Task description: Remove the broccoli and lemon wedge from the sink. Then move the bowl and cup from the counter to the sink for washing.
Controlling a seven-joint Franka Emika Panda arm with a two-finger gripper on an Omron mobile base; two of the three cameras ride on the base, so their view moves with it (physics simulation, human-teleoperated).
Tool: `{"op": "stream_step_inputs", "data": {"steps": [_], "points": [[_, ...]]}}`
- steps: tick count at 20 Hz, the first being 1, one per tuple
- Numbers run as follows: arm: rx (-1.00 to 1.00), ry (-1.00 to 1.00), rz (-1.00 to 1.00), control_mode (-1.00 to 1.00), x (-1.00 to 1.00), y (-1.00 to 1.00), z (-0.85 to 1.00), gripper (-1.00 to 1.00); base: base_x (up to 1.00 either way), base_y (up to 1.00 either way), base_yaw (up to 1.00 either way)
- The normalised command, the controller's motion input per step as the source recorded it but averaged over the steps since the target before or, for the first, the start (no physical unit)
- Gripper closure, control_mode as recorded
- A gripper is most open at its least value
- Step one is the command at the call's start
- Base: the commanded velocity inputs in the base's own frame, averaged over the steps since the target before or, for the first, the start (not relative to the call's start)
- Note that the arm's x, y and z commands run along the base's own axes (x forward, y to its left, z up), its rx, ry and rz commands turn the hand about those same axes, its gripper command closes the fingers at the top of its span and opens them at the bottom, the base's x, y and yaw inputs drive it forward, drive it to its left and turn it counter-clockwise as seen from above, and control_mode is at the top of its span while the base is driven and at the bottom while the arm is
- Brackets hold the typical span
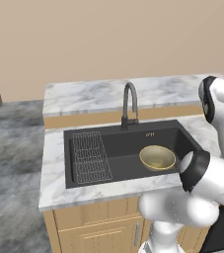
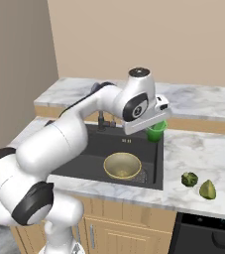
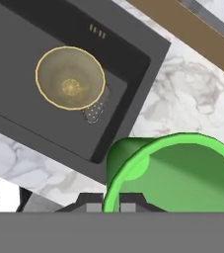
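Note:
My gripper (image 3: 111,203) is shut on the rim of the bright green cup (image 3: 182,170). The cup (image 2: 156,132) hangs under the hand, above the right edge of the black sink (image 2: 96,149) where it meets the counter (image 2: 203,149). The tan-yellow bowl (image 1: 157,157) sits upright in the right part of the basin, partly over the drain strainer (image 3: 94,111); it also shows as the bowl (image 2: 122,165) and the bowl (image 3: 70,77). On the counter right of the sink lie the dark green broccoli (image 2: 189,179) and the yellow-green lemon wedge (image 2: 207,189).
A dark curved faucet (image 1: 129,104) stands behind the sink. A wire grid rack (image 1: 90,156) lies in the basin's left part. A raised marble ledge (image 1: 98,94) runs along the back. A dark appliance front (image 2: 208,233) sits under the counter at the right.

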Motion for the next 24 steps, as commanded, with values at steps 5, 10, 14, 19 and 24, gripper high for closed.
{"op": "stream_step_inputs", "data": {"steps": [5,10,14,19,24], "points": [[-0.05,0.05,0.00,-1.00,0.01,0.42,0.03,1.00,0.00,0.00,0.00],[0.00,0.06,0.00,-1.00,0.00,0.40,0.02,1.00,0.00,0.00,0.00],[0.00,0.02,0.00,-1.00,-0.03,0.33,0.01,1.00,0.00,0.00,0.00],[0.00,0.00,0.00,-1.00,-0.08,0.36,0.00,1.00,0.00,0.00,0.00],[-0.01,0.00,0.00,-1.00,-0.03,0.45,-0.01,1.00,0.00,0.00,0.00]]}}
